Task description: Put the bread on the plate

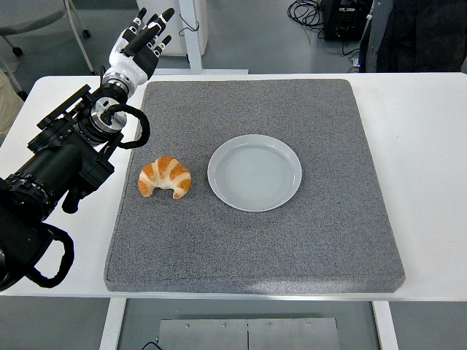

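A golden croissant (165, 177) lies on the grey mat (255, 248), just left of an empty pale plate (255, 172). My left hand (142, 40) is held up beyond the mat's far left corner, well behind the croissant, its fingers spread and holding nothing. The black left arm (62, 160) runs along the left side of the mat. The right arm is out of view.
The mat covers most of the white table (423, 146). Behind the table stand a white post (190, 29) and chair legs (80, 29) on the floor. Black cables and a dark box (343, 18) are at the top right.
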You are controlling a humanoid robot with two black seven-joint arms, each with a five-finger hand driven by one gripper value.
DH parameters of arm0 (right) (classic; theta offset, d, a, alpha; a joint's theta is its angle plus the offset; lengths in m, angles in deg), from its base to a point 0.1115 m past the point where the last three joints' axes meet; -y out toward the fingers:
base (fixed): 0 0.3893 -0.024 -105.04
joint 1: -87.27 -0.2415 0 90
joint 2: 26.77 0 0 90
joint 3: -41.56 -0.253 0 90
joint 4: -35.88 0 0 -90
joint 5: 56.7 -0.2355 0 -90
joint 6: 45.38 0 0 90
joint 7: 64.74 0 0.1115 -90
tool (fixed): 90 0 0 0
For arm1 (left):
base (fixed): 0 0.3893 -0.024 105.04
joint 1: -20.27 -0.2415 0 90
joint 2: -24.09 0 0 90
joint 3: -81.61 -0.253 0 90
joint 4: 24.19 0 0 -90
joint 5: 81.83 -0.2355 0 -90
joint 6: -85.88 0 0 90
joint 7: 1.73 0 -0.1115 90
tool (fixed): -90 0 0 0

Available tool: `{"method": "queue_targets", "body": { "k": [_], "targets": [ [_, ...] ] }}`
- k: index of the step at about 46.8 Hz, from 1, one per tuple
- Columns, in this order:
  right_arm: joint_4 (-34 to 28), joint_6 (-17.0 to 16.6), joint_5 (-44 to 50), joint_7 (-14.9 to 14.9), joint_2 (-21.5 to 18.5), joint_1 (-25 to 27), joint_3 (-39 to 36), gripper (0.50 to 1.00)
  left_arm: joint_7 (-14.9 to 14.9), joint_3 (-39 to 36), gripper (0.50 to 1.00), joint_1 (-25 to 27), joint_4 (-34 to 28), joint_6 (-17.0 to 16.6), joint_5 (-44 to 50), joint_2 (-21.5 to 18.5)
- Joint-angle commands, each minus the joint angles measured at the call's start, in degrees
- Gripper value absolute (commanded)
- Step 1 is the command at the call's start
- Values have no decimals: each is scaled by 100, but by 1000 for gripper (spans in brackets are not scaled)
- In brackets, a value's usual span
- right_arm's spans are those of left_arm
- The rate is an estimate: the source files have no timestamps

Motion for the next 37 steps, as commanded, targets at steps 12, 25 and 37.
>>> {"method": "queue_targets", "body": {
  "k": [12,25,37],
  "targets": [
    [0,1,-1,0,0,0,0,1000,-16,-46,1000,-67,-639,-91,-23,-190],
    [0,1,-1,0,0,0,0,1000,-16,-398,1000,-199,-1412,-179,-41,-559],
    [0,1,-1,0,0,0,0,1000,-16,-924,1000,-305,-2519,-205,-94,-1244]
  ]
}}
